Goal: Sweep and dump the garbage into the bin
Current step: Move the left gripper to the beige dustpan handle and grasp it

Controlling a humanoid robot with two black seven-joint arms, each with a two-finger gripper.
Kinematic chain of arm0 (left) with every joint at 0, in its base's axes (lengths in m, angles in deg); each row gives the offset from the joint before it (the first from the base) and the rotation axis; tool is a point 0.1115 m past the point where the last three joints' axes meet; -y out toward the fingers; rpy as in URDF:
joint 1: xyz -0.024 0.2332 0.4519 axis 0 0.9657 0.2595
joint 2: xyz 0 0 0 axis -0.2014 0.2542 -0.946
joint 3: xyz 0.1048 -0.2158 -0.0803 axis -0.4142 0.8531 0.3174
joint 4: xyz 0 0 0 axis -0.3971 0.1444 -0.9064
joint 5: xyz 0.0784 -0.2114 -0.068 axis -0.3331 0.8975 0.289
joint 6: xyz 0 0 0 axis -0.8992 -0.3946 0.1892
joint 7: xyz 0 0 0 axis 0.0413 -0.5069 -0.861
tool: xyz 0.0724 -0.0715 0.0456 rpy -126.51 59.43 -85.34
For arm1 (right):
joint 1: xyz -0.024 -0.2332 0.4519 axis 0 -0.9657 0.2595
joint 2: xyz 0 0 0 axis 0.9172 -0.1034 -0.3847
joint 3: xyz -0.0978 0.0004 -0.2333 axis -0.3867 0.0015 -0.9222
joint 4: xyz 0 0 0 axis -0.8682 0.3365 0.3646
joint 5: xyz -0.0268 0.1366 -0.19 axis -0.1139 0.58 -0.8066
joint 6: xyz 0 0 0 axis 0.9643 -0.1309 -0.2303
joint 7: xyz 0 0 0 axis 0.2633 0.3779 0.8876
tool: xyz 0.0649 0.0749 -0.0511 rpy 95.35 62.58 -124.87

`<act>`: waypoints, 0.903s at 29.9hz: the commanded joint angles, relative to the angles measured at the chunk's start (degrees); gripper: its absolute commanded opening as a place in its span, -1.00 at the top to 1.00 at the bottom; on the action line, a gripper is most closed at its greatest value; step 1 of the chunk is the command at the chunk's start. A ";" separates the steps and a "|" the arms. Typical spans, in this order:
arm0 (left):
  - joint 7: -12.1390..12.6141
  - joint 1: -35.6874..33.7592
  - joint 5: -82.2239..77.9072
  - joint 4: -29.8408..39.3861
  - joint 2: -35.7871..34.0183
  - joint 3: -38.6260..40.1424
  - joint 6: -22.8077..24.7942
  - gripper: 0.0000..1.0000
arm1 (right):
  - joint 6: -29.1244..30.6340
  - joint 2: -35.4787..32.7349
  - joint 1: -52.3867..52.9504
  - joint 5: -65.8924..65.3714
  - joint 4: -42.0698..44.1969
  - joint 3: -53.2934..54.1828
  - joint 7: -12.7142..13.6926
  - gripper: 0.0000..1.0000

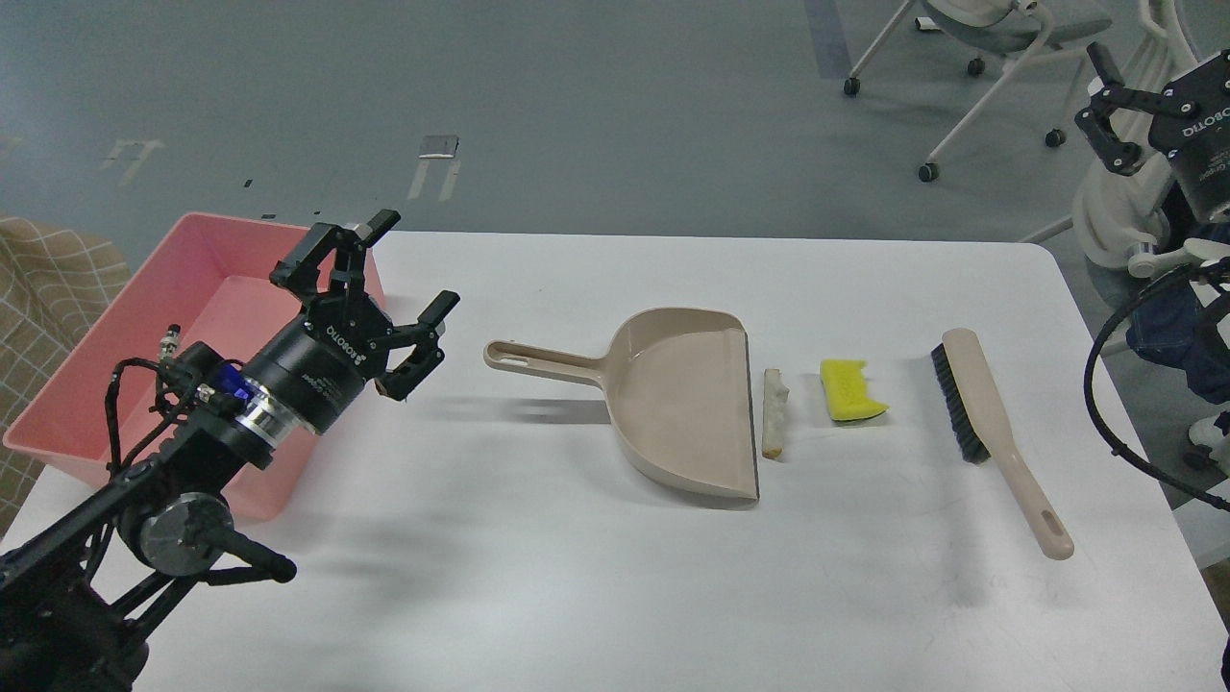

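A yellow sponge chunk (849, 391) and an off-white crusty strip (774, 411) lie on the white table (538, 577), just right of the beige dustpan's (684, 402) open lip. The dustpan's handle points left. A beige brush (999, 432) with black bristles lies right of the sponge. The pink bin (216, 317) stands at the table's left edge. My left gripper (408, 269) is open and empty, well above the table between the bin and the dustpan handle. My right gripper (1105, 106) is raised at the far right edge, off the table, partly cut off.
Office chairs (971, 58) stand on the grey floor behind the table. A checked cloth (48, 288) lies left of the bin. The table's right edge runs close to the brush.
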 commanded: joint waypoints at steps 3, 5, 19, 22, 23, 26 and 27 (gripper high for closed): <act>-0.02 1.91 -10.56 1.48 1.54 -0.19 -3.58 -0.75 | 0.00 0.10 -0.23 0.00 0.08 0.00 -0.05 -1.00; -0.02 2.34 -14.86 1.57 2.59 -0.80 -4.55 -0.73 | 0.00 0.10 -0.32 0.00 0.08 0.00 -0.05 -1.00; 0.60 -3.45 -27.28 -4.39 4.27 -15.66 -12.37 -0.44 | 0.00 -0.34 -0.23 0.00 0.16 0.00 -0.05 -1.00; 0.60 -4.33 -27.28 -8.61 5.23 -15.66 -12.29 -0.44 | 0.00 -0.43 -0.32 0.00 0.08 0.08 -0.14 -1.00; 0.60 -4.86 -27.28 -9.67 5.93 -15.66 -12.11 -0.44 | 0.00 -0.43 -0.41 0.00 0.08 0.08 -0.14 -1.00; 0.16 -6.09 -27.19 -14.77 7.52 -15.84 -11.67 -0.44 | 0.00 -0.43 -0.50 0.00 -0.19 0.08 -0.22 -1.00; 0.07 -6.18 -26.76 -15.30 7.87 -15.84 -11.58 -0.44 | 0.00 -0.43 -0.58 0.00 -0.19 0.08 -0.23 -1.00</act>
